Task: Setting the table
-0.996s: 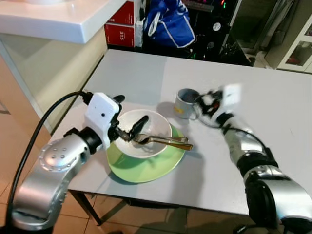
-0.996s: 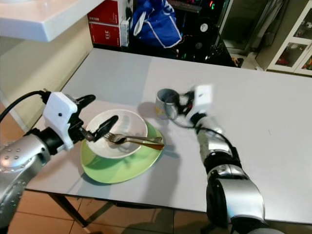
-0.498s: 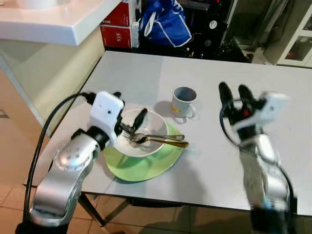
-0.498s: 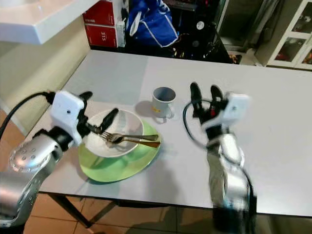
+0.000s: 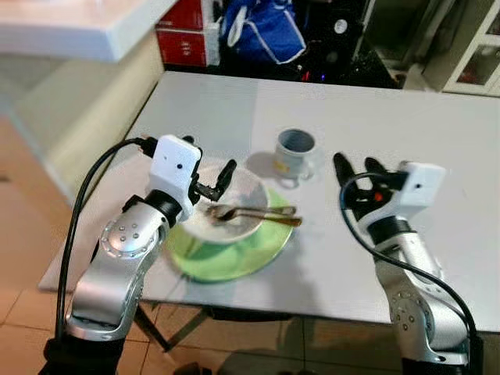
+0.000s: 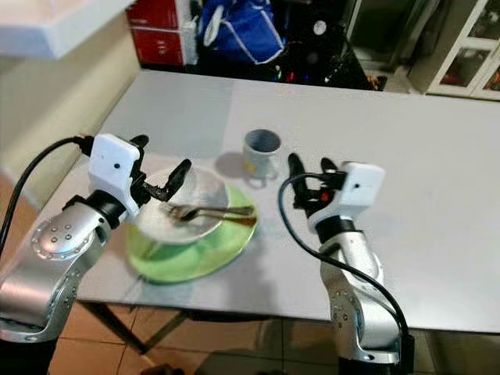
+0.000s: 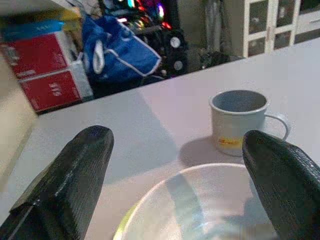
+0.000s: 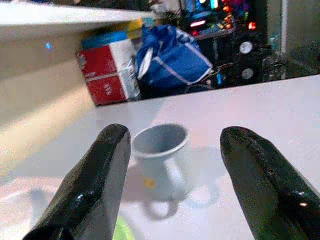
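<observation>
1. Place setting, centre-left of the left eye view: white bowl seated on green plate; fork lying across the bowl, handle pointing right. Grey-white mug stands just beyond the plate, apart from it, on the grey table.
2. Left gripper: fingers spread wide and empty, hovering over the bowl's far-left rim. In the left wrist view the two fingers frame the mug and the bowl's rim.
3. Right gripper: fingers parted, holding nothing, raised above bare table, lower right of the mug. The right wrist view looks straight at the mug between the fingers.
4. Pose: both forearms rise from the bottom edge of the frame, wrists bent so the fingers point toward the far side of the table.
5. Judged step: arranging mug beside plate. To do it well, approach level, close on the mug's wall rather than its handle, and keep the cable clear of the fork.
</observation>
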`<state>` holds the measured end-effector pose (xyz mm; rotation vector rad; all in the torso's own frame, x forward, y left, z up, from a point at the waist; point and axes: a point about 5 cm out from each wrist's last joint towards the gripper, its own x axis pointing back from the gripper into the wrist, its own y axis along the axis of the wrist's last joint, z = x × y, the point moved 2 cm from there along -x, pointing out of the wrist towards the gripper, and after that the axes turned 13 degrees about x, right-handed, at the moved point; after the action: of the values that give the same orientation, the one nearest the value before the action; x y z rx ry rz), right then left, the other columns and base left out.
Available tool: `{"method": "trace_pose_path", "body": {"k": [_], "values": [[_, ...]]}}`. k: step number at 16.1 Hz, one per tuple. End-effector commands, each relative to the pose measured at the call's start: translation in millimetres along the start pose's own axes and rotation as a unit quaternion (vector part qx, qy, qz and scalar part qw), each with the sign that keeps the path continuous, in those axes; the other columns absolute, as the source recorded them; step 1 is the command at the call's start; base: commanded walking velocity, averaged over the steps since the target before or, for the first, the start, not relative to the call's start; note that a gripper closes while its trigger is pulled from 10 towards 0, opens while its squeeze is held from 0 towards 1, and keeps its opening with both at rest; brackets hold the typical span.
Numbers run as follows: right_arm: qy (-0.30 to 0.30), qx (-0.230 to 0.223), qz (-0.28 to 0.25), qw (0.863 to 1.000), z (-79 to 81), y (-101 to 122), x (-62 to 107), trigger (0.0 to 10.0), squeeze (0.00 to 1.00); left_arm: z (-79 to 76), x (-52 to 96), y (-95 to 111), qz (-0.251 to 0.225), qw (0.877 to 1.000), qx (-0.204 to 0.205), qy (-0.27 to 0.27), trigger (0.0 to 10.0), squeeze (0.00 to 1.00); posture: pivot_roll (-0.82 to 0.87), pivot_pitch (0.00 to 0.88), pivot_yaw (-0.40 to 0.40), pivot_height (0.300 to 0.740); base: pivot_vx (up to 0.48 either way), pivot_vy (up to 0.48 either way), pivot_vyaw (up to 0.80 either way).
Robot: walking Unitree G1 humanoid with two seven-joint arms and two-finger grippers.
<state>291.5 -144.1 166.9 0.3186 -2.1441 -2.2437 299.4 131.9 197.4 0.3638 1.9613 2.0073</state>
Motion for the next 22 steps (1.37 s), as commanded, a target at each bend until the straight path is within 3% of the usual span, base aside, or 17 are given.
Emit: {"method": "trace_pose_path", "body": {"k": [1, 8, 16, 22], "values": [[0.0, 0.01, 0.007, 1.0, 1.1, 2, -2.2, 10.0, 0.0, 5.4, 0.5, 5, -0.013, 1.0, -0.005, 0.011, 10.0, 0.0, 0.02, 0.0, -0.03, 0.74, 0.0, 0.0, 0.0], [0.011, 0.016, 0.029, 0.999, 6.5, -4, -0.5, 10.0, 0.0, 13.9, 2.3, 2, -0.017, 0.999, -0.002, 0.035, 10.0, 0.0, 0.02, 0.0, -0.032, 0.74, 0.0, 0.0, 0.0], [0.022, 0.01, 0.042, 0.999, 8.5, -13, 2.0, 10.0, 0.0, 13.2, 16.9, 3, -0.017, 0.999, 0.0, 0.035, 10.0, 0.0, 0.04, 0.0, -0.052, 0.74, 0.0, 0.366, 0.0], [0.017, 0.012, 0.018, 1.0, 2.2, -7, 1.3, 10.0, 0.0, 6.4, 22.4, 8, -0.024, 0.999, 0.007, 0.029, 10.0, 0.0, 0.05, 0.0, -0.056, 0.74, 0.0, 0.439, 0.0]]}}
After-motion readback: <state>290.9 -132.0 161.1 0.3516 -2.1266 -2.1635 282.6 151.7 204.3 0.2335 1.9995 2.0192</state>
